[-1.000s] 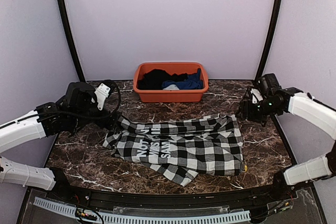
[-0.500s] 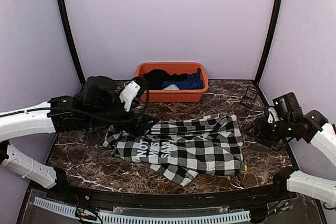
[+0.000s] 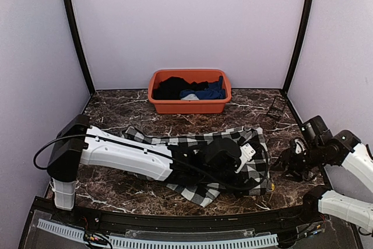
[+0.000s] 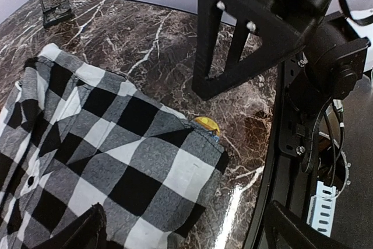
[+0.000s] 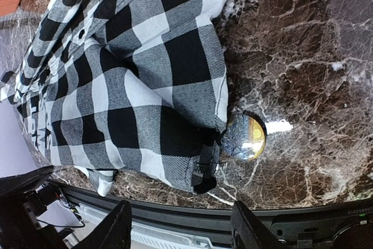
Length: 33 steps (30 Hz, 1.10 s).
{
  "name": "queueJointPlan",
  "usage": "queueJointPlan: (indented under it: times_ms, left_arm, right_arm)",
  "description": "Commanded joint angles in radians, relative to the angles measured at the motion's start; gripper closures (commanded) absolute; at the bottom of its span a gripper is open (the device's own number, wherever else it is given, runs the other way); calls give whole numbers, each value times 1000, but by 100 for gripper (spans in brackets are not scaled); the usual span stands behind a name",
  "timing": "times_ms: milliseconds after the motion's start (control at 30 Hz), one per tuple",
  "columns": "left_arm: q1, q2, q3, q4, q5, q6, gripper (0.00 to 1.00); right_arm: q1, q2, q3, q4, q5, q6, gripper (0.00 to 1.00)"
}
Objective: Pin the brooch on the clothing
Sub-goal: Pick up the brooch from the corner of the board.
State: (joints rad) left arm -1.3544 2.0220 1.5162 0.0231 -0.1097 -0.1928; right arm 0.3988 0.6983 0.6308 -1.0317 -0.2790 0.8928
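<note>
A black-and-white buffalo-check shirt is spread flat across the middle of the dark brown marble bench in the overhead view. Much of it is covered by the white left arm, which is laid from the left edge of the frame to the shirt's right half. A small round gold brooch is seen on the bench at the lower right corner of the shirt, touching the hem. In the left wrist view the brooch is partly hidden behind that corner, at mid-frame.

The left claw is held over that corner of the shirt. Its fingers are spread wide at the bottom of the frame and nothing is gripped. The right claw is seen at the lower edge of the right wrist view, partly spread and empty, with the brooch just above and to the right of the gap. In the overhead view it is placed at the right of the frame, near the shirt's right edge but apart from it.

An orange plastic basin holding a black garment and a blue garment is set at the upper centre. A small black stand is placed to its right.
</note>
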Motion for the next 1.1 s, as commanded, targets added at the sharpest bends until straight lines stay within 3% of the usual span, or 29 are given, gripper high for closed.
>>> queueJointPlan:
  times_ms: [0,533,1067]
  left_arm:
    - [5,62,71,109,-3,14,7]
    - [6,252,184,253,70,46,6]
    - [20,393,291,123,56,-44,11]
  right_arm:
    - [4,-34,-15,-10,-17,57,44]
    - [4,-302,-231,87,-26,331,44]
    - [4,-421,-320,42,72,410,43]
